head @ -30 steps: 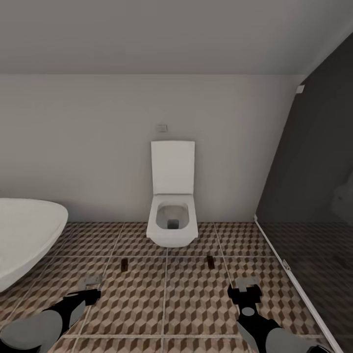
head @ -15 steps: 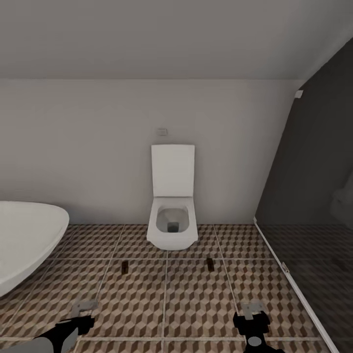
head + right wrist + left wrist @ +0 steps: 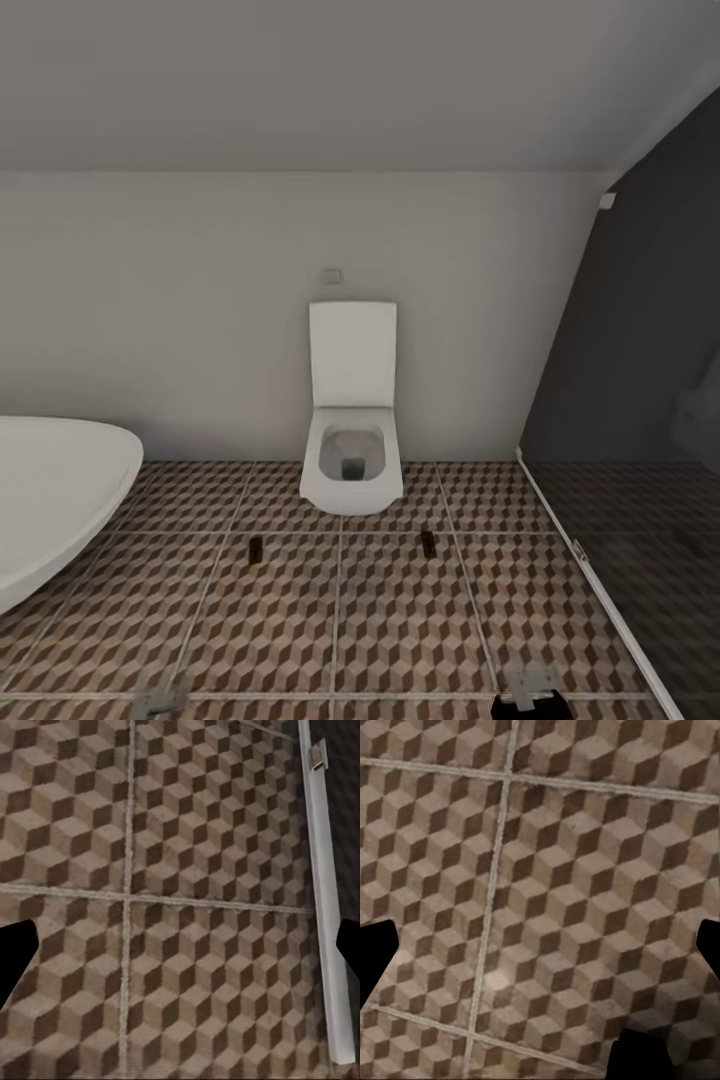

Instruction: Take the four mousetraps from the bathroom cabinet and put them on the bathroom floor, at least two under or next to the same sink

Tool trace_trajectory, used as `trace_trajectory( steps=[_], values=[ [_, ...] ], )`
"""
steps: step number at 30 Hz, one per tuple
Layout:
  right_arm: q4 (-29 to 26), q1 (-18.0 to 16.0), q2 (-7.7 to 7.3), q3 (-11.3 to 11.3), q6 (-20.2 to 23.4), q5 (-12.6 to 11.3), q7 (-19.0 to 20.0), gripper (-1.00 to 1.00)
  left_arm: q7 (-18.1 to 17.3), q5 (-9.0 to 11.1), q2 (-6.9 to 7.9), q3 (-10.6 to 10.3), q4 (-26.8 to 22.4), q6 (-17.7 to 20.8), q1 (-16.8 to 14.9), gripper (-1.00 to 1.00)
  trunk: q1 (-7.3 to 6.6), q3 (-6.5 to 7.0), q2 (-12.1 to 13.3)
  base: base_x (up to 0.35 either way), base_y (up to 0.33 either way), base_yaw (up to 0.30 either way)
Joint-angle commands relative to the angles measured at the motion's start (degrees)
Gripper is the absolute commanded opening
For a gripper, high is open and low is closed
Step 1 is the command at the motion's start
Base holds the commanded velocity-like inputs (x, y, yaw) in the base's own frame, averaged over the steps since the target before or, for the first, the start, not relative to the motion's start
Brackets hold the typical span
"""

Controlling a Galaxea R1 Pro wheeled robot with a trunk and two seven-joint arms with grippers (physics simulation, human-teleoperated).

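Observation:
Two mousetraps lie as small dark slips on the cube-patterned bathroom floor [image 3: 340, 620] in front of the toilet, one [image 3: 256, 548] to its left and one [image 3: 428, 543] to its right. My left gripper [image 3: 160, 704] and right gripper [image 3: 530, 690] just show at the head view's lower edge, well short of both traps. In the wrist views the left gripper [image 3: 540, 952] and right gripper [image 3: 180, 949] stand open, with bare floor tiles between the fingers. The cabinet and the sink are out of view.
A white wall-hung toilet [image 3: 352, 470] with its lid up stands at the far wall. A white bathtub's rim [image 3: 60, 500] juts in from the left. A dark glass shower screen [image 3: 640, 400] with a white floor rail [image 3: 326, 907] closes off the right.
Both arms have dropped toward the head view's lower edge, leaving just the fingertips showing. The view has backed off slightly from the toilet. The two mousetraps have stayed in place.

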Motion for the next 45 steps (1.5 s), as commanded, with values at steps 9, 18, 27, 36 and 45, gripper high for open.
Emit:
trace_trajectory(
  steps=[9,18,27,36,45],
  values=[
    [0.9,4.2,0.06,0.5,-0.1,-0.5,-0.1,1.00,0.1,0.4,0.42,-0.5,-0.4,0.0,2.2,1.00,-1.99,1.58,3.6,0.000,0.000,0.000],
    [0.9,5.2,0.07,0.5,-0.2,-0.4,-0.1,1.00,0.2,0.4,0.46,-0.5,-0.4,0.0,2.6,1.00,-3.97,3.19,7.2,0.000,0.000,0.000],
    [0.7,5.3,-0.08,0.5,-0.2,-0.1,-0.1,1.00,0.1,0.4,0.26,-0.4,-0.4,-0.1,2.6,1.00,-5.94,4.81,10.8,0.000,0.000,0.000],
    [0.6,5.3,-0.04,0.5,-0.2,-0.1,-0.1,1.00,0.1,0.4,0.11,-0.5,-0.4,-0.1,2.6,1.00,-7.92,6.42,14.4,0.000,0.000,0.000],
    [0.6,5.3,0.02,0.5,-0.2,-0.3,0.0,1.00,0.1,0.4,0.03,-0.5,-0.4,-0.1,2.6,1.00,-9.90,8.04,18.0,0.000,0.000,0.000]
  ],
)
